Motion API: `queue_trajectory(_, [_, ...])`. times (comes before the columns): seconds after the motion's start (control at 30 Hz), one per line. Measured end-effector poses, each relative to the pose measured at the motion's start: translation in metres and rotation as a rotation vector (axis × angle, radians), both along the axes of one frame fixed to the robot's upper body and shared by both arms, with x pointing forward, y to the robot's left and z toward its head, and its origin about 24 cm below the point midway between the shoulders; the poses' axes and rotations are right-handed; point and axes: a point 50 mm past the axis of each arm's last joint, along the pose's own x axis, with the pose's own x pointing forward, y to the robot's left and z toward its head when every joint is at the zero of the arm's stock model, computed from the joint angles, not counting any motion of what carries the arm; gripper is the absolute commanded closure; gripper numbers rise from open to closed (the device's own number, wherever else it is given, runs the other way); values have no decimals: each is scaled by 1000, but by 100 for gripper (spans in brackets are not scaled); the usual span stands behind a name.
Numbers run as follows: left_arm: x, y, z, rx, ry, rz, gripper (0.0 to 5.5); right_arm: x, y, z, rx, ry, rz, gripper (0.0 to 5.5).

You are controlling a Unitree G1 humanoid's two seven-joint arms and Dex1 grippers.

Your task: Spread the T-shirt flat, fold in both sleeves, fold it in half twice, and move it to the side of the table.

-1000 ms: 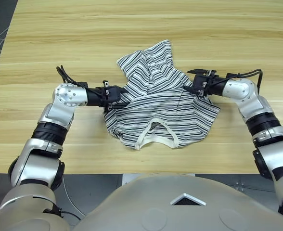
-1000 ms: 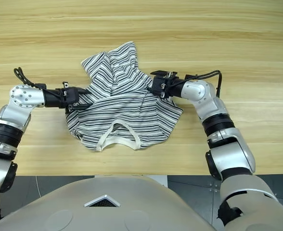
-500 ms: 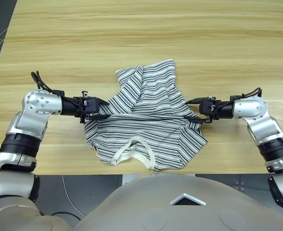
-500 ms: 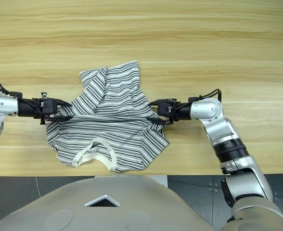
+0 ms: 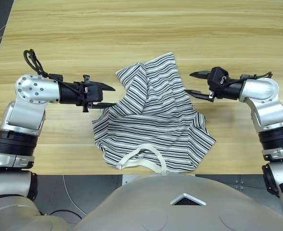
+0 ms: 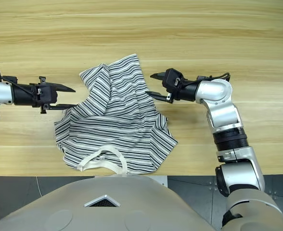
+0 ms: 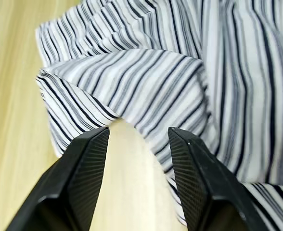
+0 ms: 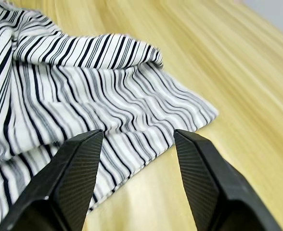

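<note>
My T-shirt (image 5: 153, 120) is thin, soft cloth. It looks crinkly and not shiny at all. Its neck band (image 5: 140, 159) is a thicker cream cloth with little ribs. The table (image 5: 132, 29) is pale wood with long grain lines, smooth with a soft shine. My left gripper (image 5: 113, 96) and right gripper (image 5: 188, 83) look like dull black plastic. The inner side of the fingers (image 7: 88, 168) has tiny ridges, so it looks a bit rough. The left arm (image 5: 33, 91) and right arm (image 5: 259, 91) have smooth silver shells like metal, a little shiny. The cables (image 5: 33, 60) look like black rubber.
</note>
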Motion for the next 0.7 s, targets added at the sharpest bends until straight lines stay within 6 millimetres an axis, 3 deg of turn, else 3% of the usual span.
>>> queue_trajectory(0.13, [24,-33,-20,-76,-48,60,323,16,25,-8,20,-3,3,279])
queue_trajectory(0.33, [37,-54,-46,-84,-14,91,323,41,52,-24,-18,-6,-12,279])
queue_trajectory(0.43, [45,-50,-56,-43,-28,127,323,51,62,-31,-61,-13,-30,279])
queue_trajectory(0.5, [49,-43,-59,-34,-38,155,323,56,63,-44,-178,-24,-61,279])
queue_trajectory(0.7, [54,-31,-64,4,-67,186,323,71,63,-42,-401,-204,-82,279])
